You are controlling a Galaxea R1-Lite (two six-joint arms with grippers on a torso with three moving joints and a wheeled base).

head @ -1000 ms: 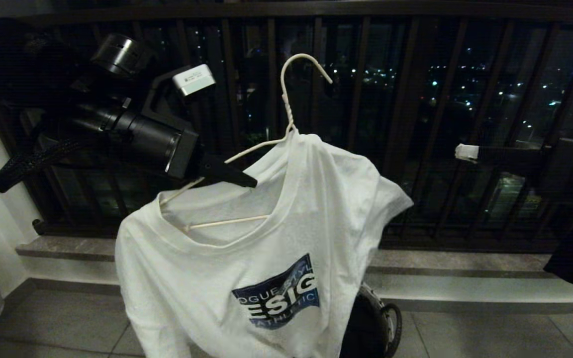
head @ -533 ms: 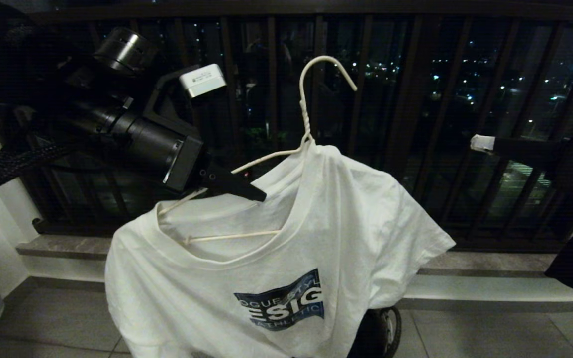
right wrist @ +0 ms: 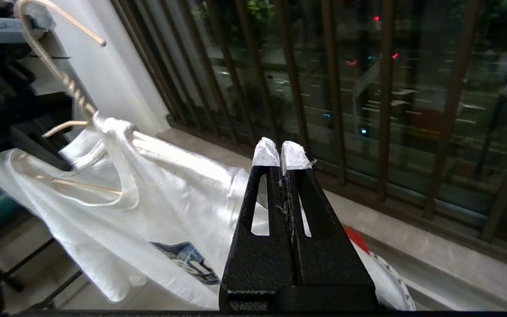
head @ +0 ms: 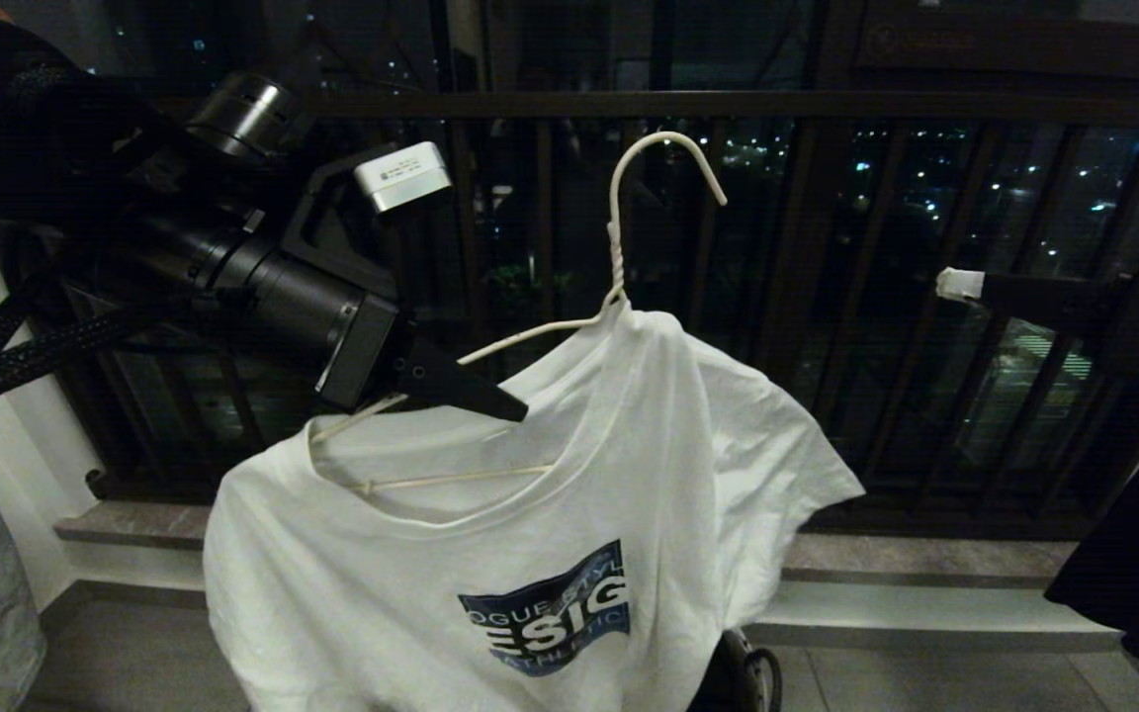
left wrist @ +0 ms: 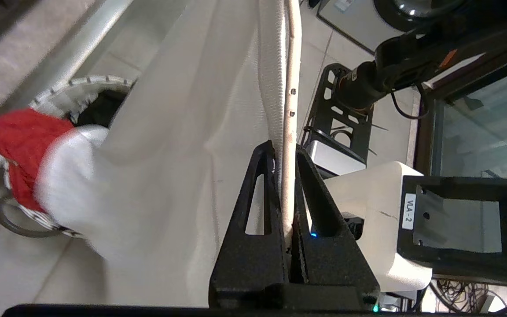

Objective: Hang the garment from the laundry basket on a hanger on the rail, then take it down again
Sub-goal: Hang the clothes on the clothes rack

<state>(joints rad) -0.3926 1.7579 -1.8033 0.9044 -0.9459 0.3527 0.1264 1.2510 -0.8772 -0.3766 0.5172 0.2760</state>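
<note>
Dim night-time head view, city lights beyond; brighter wrist views, blurred red-and-white cloth [left wrist: 38,163] nearby.

dark balcony railing [head: 827,297] with vertical bars; city lights behind; stone ledge [head: 925,564]; grey tiled floor [head: 925,682]; red cloth [left wrist: 20,145]

- Head camera is facing the balcony railing [head: 827,326], close behind the hanging garment [head: 530,514].
- Both wrist cameras are sharing that garment [left wrist: 170,154] [right wrist: 156,193], looking along their fingers.

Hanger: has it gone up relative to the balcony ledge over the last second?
No. In the head view the hanger, clamped in the left gripper, now has its hook about as far above the stone ledge as before; the camera tilted.
</note>
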